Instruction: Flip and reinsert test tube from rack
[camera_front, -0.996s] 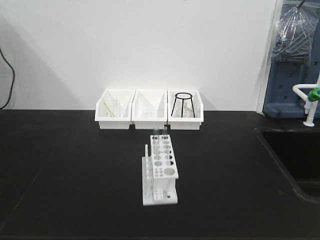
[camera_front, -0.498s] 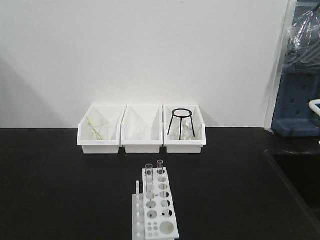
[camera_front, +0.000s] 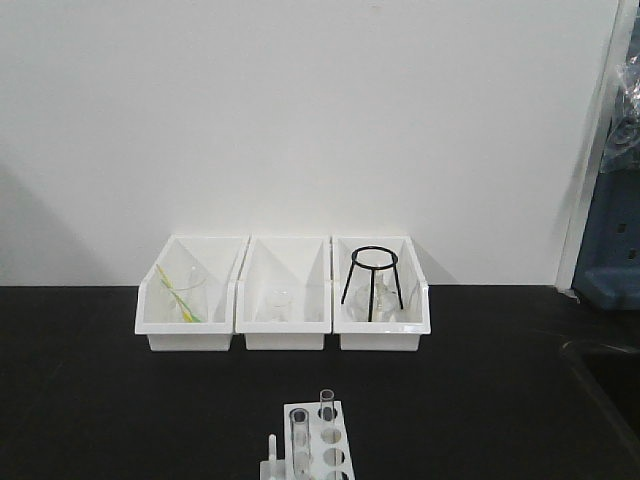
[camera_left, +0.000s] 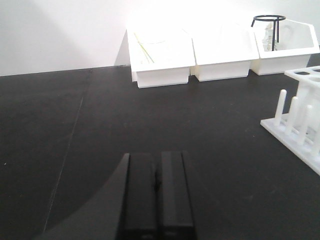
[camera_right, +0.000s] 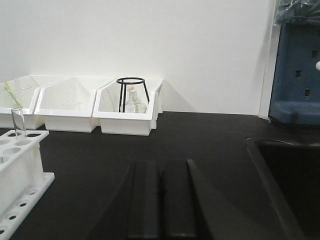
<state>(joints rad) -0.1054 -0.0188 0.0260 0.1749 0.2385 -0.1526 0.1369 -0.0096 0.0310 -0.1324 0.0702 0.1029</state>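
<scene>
The white rack (camera_front: 333, 438) stands on the black bench at the bottom edge of the front view, cut off by the frame. Two clear test tubes stand upright in its far holes, one (camera_front: 327, 404) at the back and one (camera_front: 298, 432) just left of it. In the left wrist view the rack (camera_left: 301, 120) with its pegs is at the right edge, well right of my left gripper (camera_left: 157, 156), which is shut and empty. In the right wrist view the rack (camera_right: 19, 162) with one test tube (camera_right: 18, 123) is far left of my right gripper (camera_right: 160, 163), also shut and empty.
Three white bins line the wall: the left bin (camera_front: 188, 293) holds a beaker and a green stick, the middle bin (camera_front: 284, 292) a small beaker, the right bin (camera_front: 380, 292) a black tripod stand and a flask. A sink (camera_right: 292, 185) and a blue panel (camera_right: 296, 70) lie to the right.
The front view has shifted: the bins and rack have slid down in the frame and look larger, and the rack is now cut off at the bottom edge. Nothing on the bench has moved.
</scene>
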